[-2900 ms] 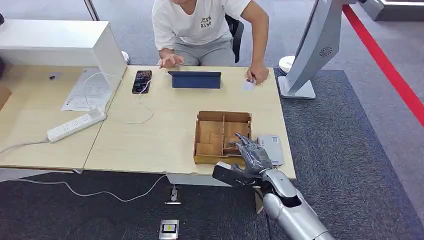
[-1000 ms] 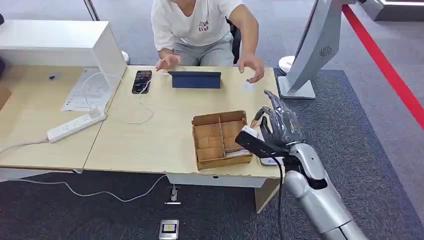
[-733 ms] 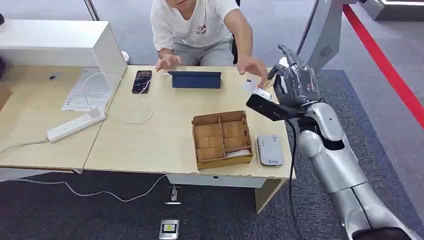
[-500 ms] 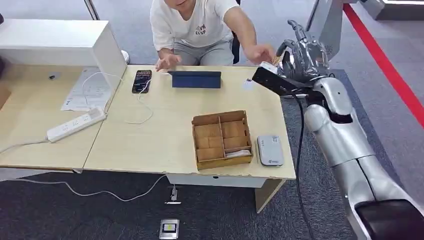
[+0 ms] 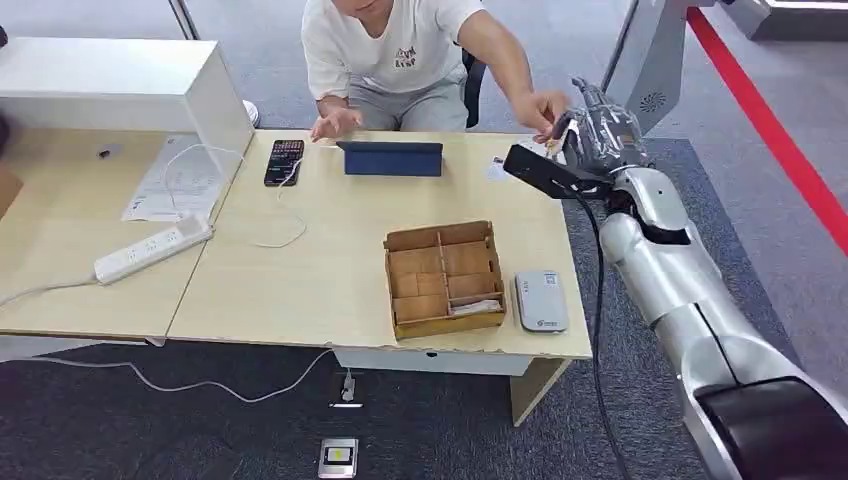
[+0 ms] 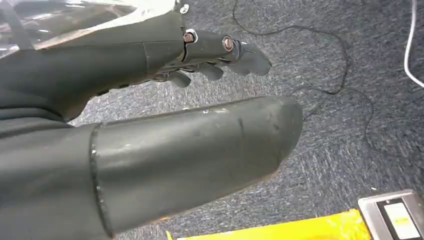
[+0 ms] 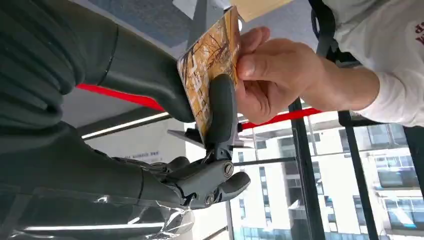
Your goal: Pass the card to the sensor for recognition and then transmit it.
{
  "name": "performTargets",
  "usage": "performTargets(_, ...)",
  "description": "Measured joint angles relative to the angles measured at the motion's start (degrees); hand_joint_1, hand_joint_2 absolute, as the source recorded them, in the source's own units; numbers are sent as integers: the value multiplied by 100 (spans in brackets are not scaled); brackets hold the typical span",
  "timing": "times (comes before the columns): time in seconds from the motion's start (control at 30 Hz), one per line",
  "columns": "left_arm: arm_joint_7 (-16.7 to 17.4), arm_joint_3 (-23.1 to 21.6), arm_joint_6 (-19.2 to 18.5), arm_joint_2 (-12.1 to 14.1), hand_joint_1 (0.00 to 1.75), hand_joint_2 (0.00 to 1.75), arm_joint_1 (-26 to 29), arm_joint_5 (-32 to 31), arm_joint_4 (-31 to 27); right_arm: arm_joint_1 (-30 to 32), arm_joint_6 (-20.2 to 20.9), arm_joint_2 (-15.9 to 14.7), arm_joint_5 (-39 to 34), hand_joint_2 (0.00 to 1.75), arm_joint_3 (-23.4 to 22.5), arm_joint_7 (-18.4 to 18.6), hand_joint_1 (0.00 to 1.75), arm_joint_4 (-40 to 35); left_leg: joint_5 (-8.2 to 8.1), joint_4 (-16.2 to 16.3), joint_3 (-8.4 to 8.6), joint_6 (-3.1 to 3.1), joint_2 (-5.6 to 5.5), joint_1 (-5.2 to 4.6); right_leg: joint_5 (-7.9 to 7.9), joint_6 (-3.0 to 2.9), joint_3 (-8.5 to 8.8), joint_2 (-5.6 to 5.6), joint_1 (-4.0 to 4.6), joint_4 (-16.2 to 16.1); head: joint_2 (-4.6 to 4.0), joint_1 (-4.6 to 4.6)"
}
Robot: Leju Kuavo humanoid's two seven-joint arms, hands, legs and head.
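In the head view the robot's right hand (image 5: 598,135) is raised beyond the far right corner of the bench (image 5: 330,270), where a seated person's hand (image 5: 543,108) meets it. The card reader (image 5: 541,300), a flat grey device, lies near the front edge just beside a wooden compartment box (image 5: 443,277), well apart from the raised hand. A dark tablet (image 5: 390,158), a calculator (image 5: 284,162) and a white power strip (image 5: 152,250) lie further along the bench. In the left wrist view the left hand (image 6: 150,120) hangs over grey carpet with its fingers (image 6: 240,50) open and extended and nothing in them. In the right wrist view the card (image 7: 212,75), patterned in orange and brown, stands on edge, pinched between the robot's thick thumb and a dark finger, while the person's fingers (image 7: 265,65) grip its other side. The card is thus held by both at once. Judged from this, the sensor step appears to be over, since the card is far from the reader, and the handover is at its last stage: what remains is for the robot's fingers to release the card once the person has it firmly.
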Motion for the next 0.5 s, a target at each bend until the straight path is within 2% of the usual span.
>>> performTargets(0.03, 2, -4, 0, 7, 0, 0, 0, 0, 0, 0, -7, 15, 0, 175, 2, 0, 33, 54, 0, 0, -1, 0, 0, 0, 0, 0, -1, 0, 0, 0, 0, 4)
performTargets(0.07, 18, -7, 0, 9, 0, 0, 0, 4, 0, 1, -9, 31, 0, 175, 2, -2, 0, 92, 0, 1, -2, 0, -1, 0, 0, 0, -1, 0, 0, 0, 0, 4)
performTargets(0.23, 85, -15, 11, 11, 0, 0, 0, 48, -2, -4, -155, 81, -35, 175, 0, -57, 0, 245, -1, 0, -3, 0, 0, 0, -1, 0, -5, 0, 0, -1, 0, 7)
performTargets(0.27, 98, -15, 22, 9, 0, 0, 1, 52, -2, -4, -214, 89, -59, 0, 0, -87, 0, 279, -1, 0, -3, 0, 1, 0, -1, 0, -5, 0, 0, 0, 0, 2)
performTargets(0.4, 133, -15, 1, 6, 0, 0, 1, 46, -7, -9, -293, 111, -89, 0, 0, -135, 0, 354, -1, 0, -2, 0, 2, 0, -1, 0, -4, 0, 1, 0, 0, 4)
performTargets(0.5, 186, -24, -385, 142, 0, 0, -1, 26, -11, -42, -415, 146, -182, 0, -9, -201, 0, 393, 1, 0, -1, -2, 4, 5, 1, -3, -4, 0, 4, 1, 0, 7)
